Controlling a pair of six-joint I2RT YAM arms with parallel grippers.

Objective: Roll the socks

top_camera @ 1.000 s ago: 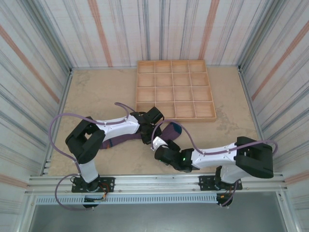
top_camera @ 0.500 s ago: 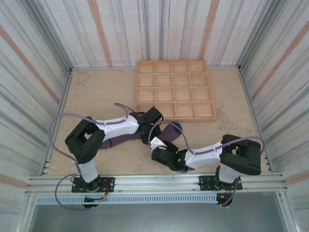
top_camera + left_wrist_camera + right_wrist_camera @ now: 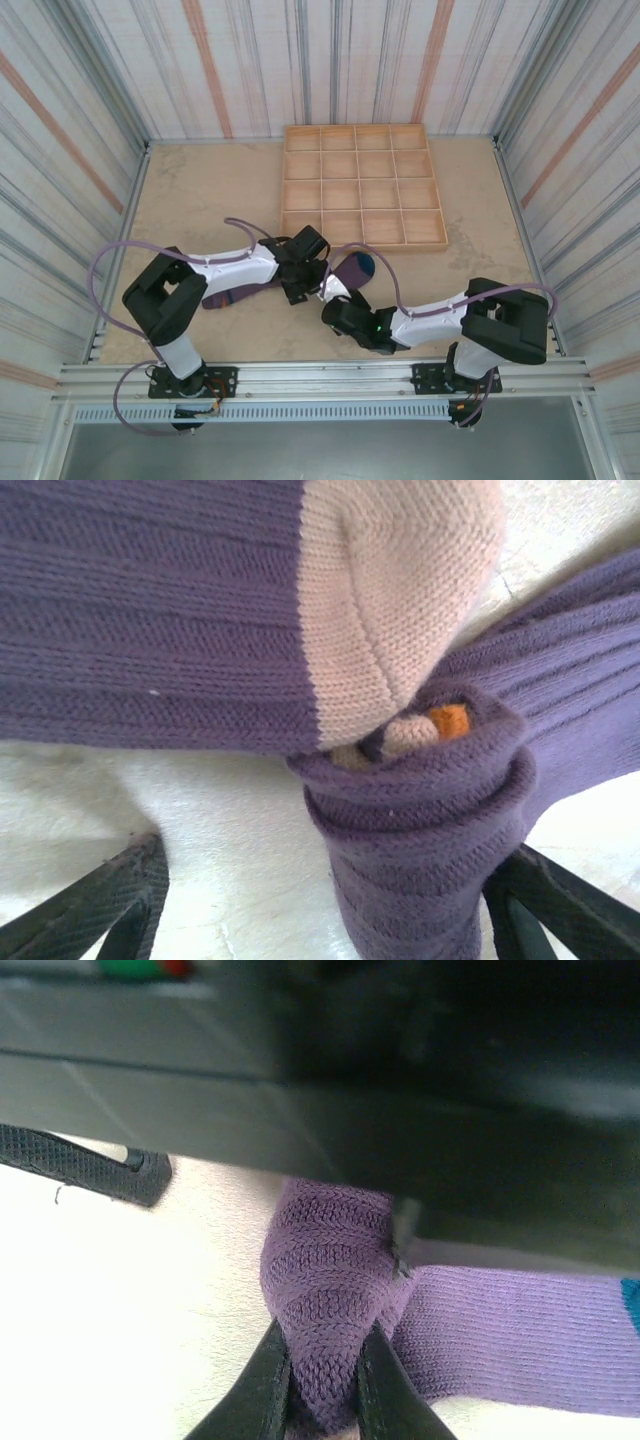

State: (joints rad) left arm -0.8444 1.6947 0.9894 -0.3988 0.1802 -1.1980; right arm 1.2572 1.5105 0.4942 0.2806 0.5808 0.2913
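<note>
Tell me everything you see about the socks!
The socks are purple ribbed knit, overlapping on the table. One has a peach end; a teal patch shows too. Part is rolled into a loose bundle. The right gripper pinches a fold; the open left gripper straddles the bundle.

Overhead, plus wrist close-ups on socks (image 3: 150,610)

Purple, finely ribbed knit across the socks (image 3: 150,610), with a peach toe (image 3: 400,590), an orange speck (image 3: 450,720) and, nearest the pale wooden tray (image 3: 340,190), a teal patch (image 3: 366,264). Mottled beige on the table (image 3: 200,190); grey-striped, orange-banded walls (image 3: 250,60).
</note>
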